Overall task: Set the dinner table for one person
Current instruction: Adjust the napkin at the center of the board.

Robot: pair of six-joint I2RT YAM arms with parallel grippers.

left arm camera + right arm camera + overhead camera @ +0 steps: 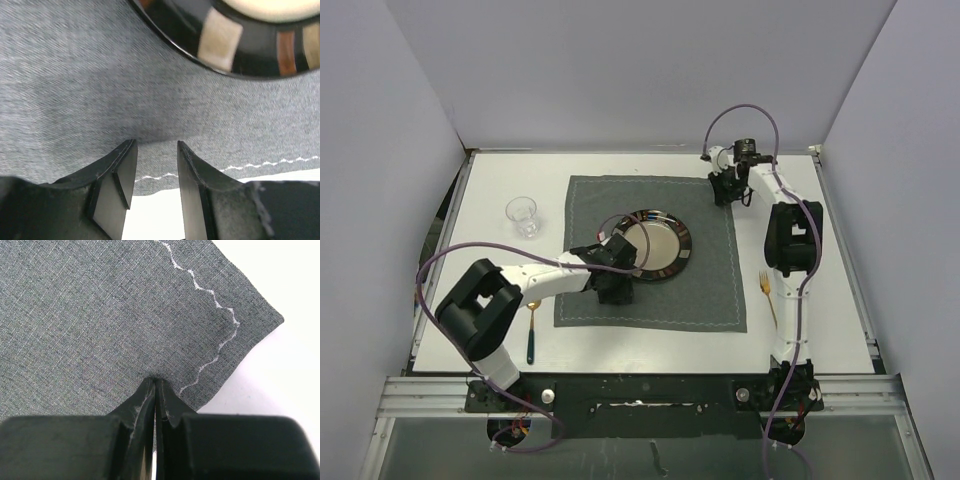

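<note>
Top external: shows the left pincer (pixel 617 292) low over the mat (pixel 710 290), a plate (pixel 682 245) just beyond its tips, a spoon (pixel 532 330) and glass (pixel 523 215) off to its left on the table (pixel 490 180). Puts the right pincer (pixel 726 194) at the mat's far right corner, a fork (pixel 767 295) well nearer the base.

Left wrist: finds fingers (pixel 120 170) spread, nothing between them, mat (pixel 100 75) beneath, plate (pixel 235 55) rim ahead, table (pixel 150 215) showing past the mat's stitched edge.

Right wrist: finds fingers (pixel 142 405) pressed together, tips touching the mat (pixel 100 315) by its corner, table (pixel 280 380) to the right; cannot tell whether cloth is caught.
</note>
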